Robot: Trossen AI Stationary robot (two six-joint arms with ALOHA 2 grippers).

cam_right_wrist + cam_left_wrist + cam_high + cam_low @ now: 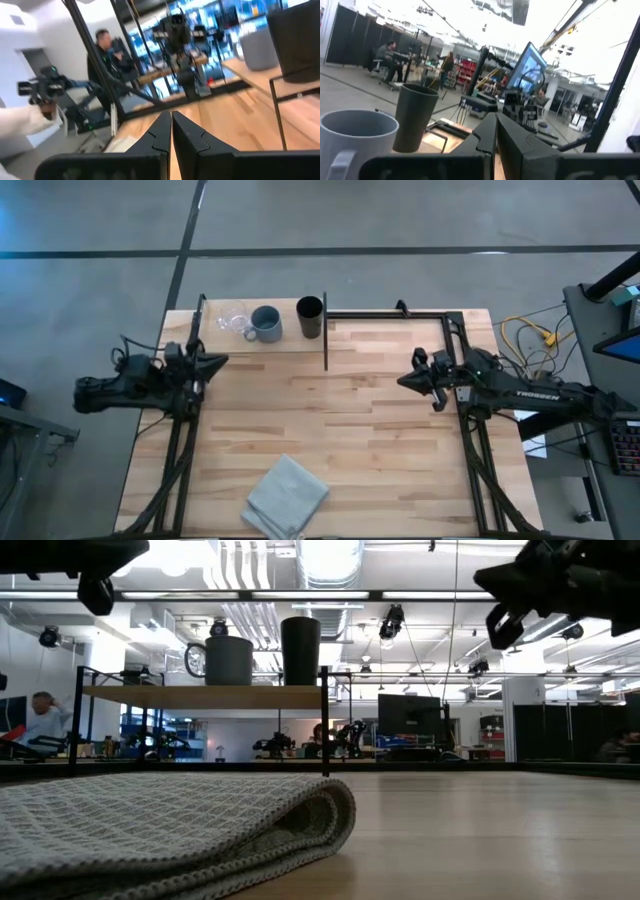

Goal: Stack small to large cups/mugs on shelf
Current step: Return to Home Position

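Three vessels stand in a row on the pale wooden shelf (262, 340) at the table's far left: a clear glass cup (232, 318), a blue-grey handled mug (266, 324) and a taller black cup (310, 317). The low view shows the mug (229, 660) and the black cup (300, 650) on the shelf board (205, 697). The left wrist view also shows the mug (355, 142) and the black cup (414, 117). My left gripper (222, 361) is shut and empty, raised at the left. My right gripper (402, 380) is shut and empty, raised at the right.
A folded grey cloth (287, 496) lies near the table's front edge, and fills the low view's foreground (170, 830). A black upright (326, 330) marks the shelf's right end. Black frame rails (400, 313) run along the far and side edges. People show in the room behind.
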